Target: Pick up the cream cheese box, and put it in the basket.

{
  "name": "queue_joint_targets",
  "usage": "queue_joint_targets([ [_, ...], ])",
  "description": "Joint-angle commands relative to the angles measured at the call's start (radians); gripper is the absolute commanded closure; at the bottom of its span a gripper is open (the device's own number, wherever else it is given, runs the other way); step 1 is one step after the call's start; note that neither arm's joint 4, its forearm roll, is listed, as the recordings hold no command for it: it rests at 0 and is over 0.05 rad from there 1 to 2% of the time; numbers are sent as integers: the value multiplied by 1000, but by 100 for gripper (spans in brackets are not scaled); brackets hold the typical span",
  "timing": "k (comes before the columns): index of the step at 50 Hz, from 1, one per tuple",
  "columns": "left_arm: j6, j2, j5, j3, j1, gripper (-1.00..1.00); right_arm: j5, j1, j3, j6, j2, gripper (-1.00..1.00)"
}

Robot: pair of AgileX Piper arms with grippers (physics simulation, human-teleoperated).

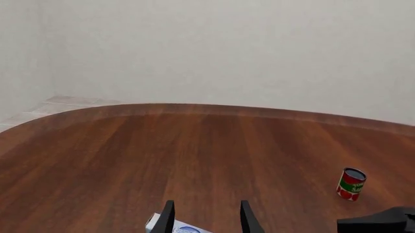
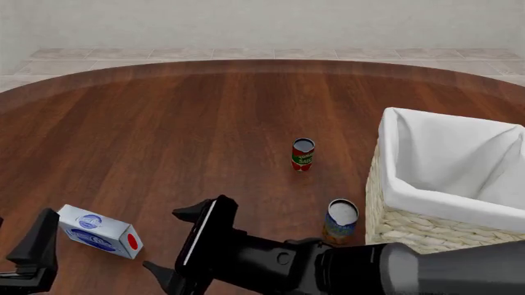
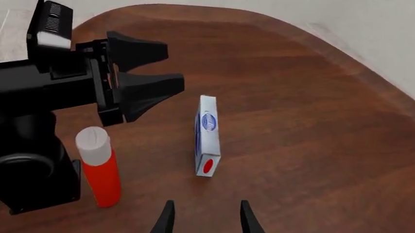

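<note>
**Box still on table, both claws empty, grab not made**

The flat pale blue-white cream cheese box (image 2: 98, 232) w/ dark blue oval logos lies on the reddish-brown wood table (image 2: 189, 117), approx 8 o'clock in the front view, red dot end facing near. My left gripper (image 1: 205, 218) sits right by it: fingers apart, nothing btwn them, and the box corner shows just below my left finger in the left wrist view. My right gripper (image 3: 205, 216) is also spread and empty, pointed along the box's long axis w/ the red dot end nearest. (The red-bodied, white-capped cylinder (image 3: 100, 167) beside my left arm in the right wrist view — can't tell what it is.)

The big square cream wicker basket (image 2: 410, 224) w/ white cloth lining is over at 3 o'clock, well apart from the box. Two small cans stand between: red-green can (image 2: 303, 154) near centre, another can (image 2: 340, 222) just beside the basket wall.

Doing the grab well, my judgement:
- One arm only; left is nearest, but the basket is on the right side, so the right may suit the carry.
- Close across the box's narrow width, not its length.
- Centre the fingers mid-box so it won't pivot.
- Lift clear before travelling, high enough to pass the cans and rim.
- Keep the spare arm out of the path.
</note>
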Motion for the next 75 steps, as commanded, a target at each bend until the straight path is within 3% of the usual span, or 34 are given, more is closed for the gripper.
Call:
queue_joint_targets([
  [1, -4, 0, -2, 0, 2, -100, 4, 4, -27, 0, 32, -100],
  [75, -35, 0, -10, 2, 9, -100, 46, -4, -225, -6, 233, -100],
])
